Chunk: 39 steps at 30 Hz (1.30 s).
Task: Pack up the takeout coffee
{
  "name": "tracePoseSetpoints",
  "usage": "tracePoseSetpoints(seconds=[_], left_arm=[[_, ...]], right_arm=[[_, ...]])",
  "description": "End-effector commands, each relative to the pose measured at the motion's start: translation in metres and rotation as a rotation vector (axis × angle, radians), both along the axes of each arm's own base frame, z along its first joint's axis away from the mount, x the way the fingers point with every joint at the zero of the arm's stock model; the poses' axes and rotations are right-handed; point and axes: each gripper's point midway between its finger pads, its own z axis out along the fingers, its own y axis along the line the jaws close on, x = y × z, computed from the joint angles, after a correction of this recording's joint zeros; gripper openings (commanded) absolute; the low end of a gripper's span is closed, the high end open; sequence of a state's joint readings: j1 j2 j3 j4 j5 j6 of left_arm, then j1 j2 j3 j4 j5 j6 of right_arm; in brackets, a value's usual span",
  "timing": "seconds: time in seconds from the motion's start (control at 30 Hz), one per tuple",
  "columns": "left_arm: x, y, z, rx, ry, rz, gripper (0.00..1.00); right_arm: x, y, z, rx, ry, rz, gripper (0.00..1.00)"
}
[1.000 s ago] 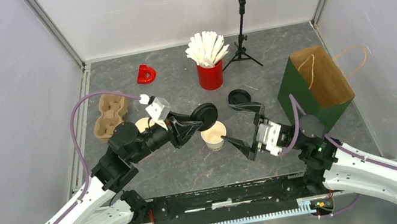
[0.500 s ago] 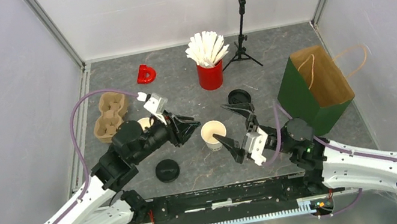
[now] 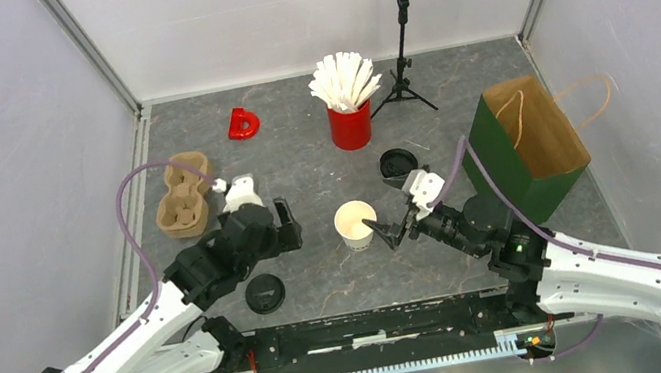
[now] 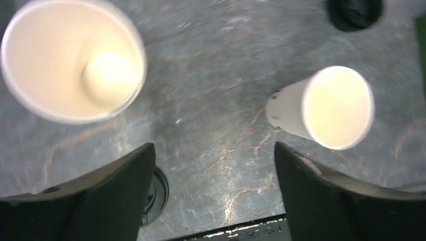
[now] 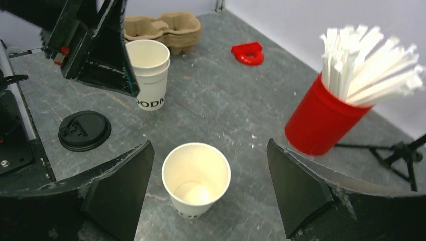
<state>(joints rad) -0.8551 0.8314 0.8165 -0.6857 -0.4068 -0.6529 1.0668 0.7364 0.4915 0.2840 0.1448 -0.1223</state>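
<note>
One white paper cup (image 3: 356,225) (image 5: 196,178) stands open-topped mid-table, beyond and below the fingers of my open right gripper (image 3: 392,229) (image 5: 209,145) without touching either finger. The second cup (image 5: 148,75) (image 4: 73,60) stands further left, beside my left gripper (image 3: 285,230) (image 4: 213,148), which hangs open over bare table with nothing in it. In the top view the left arm hides that cup. A black lid (image 3: 263,294) (image 5: 84,130) lies flat near the front edge, partly behind my left finger in the left wrist view. The other black lid (image 3: 396,163) lies behind the middle cup.
A brown pulp carrier (image 3: 181,196) sits at the left edge. A red cup of white sticks (image 3: 351,122) and a microphone stand (image 3: 404,73) are at the back. A green paper bag (image 3: 524,154) stands open at the right. A red D-shaped piece (image 3: 243,123) lies back left.
My left gripper let go of the black lid, which now lies on the table near the front, then opened wide and drew back left. My right gripper moved down a little.
</note>
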Motion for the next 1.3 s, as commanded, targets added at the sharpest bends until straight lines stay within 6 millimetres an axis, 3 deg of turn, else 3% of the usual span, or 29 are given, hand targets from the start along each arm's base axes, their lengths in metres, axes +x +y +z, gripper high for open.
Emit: tracePoseSetpoints(seconds=[0.0,0.1,0.17,0.47,0.6,1.07,1.27], left_arm=[[-0.012,0.053,-0.039,-0.012,0.094,0.382,1.00],[-0.024,0.078,-0.053,0.014,0.148,0.552,1.00],[-0.033,0.084,-0.061,0.015,0.196,0.626,1.00],[-0.061,0.090,-0.108,0.047,0.368,0.746,1.00],[-0.069,0.095,-0.118,0.082,0.406,0.797,1.00],[-0.062,0.072,-0.152,0.049,0.444,0.739,1.00],[-0.064,0.075,-0.159,0.079,0.458,0.769,1.00]], right_arm=[[0.006,-0.018,0.003,0.092,0.147,-0.121,0.92],[0.007,-0.025,0.005,0.083,0.155,-0.152,0.93],[0.006,-0.028,0.009,0.095,0.153,-0.153,0.94],[0.006,-0.043,0.014,0.113,0.122,-0.189,0.95],[0.007,-0.043,0.013,0.103,0.118,-0.193,0.95],[0.008,-0.042,0.009,0.097,0.127,-0.193,0.96],[0.008,-0.041,0.006,0.087,0.136,-0.193,0.96]])
